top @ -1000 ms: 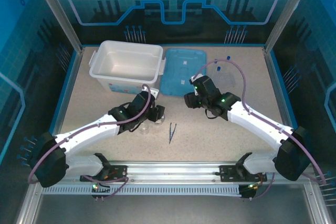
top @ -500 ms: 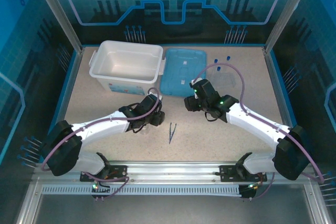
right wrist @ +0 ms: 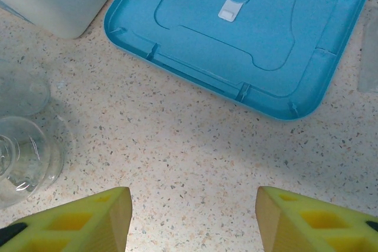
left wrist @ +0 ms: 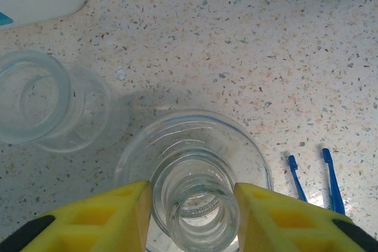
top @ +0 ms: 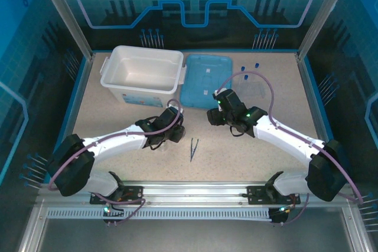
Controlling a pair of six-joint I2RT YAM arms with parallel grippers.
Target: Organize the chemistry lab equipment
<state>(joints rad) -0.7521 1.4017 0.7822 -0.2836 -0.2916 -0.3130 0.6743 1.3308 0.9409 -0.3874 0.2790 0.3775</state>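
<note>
The clear glass flask (left wrist: 195, 199) stands on the speckled table with its neck between my left gripper's (left wrist: 194, 216) yellow fingers (left wrist: 118, 216), but the pads have not yet closed on it. Just left of it stands the clear beaker (left wrist: 41, 101). The dark-blue tweezers (left wrist: 313, 178) lie to the right of the flask; from above the tweezers (top: 193, 149) are in front of both arms. My right gripper (right wrist: 192, 216) hangs open over bare table, with the flask (right wrist: 23, 157) and beaker (right wrist: 20, 90) at its left. The blue-capped tubes (top: 249, 70) lie at the back right.
The big white tub (top: 142, 84) stands at the back left with the flat light-blue lid (top: 204, 78) beside it on the right. The lid's near edge (right wrist: 236, 33) is just beyond my right gripper. The left gripper (top: 171, 133) and the right gripper (top: 211, 116) are close together mid-table.
The left arm came down around the flask's neck, then held still. The right arm dipped slightly and stayed open.
</note>
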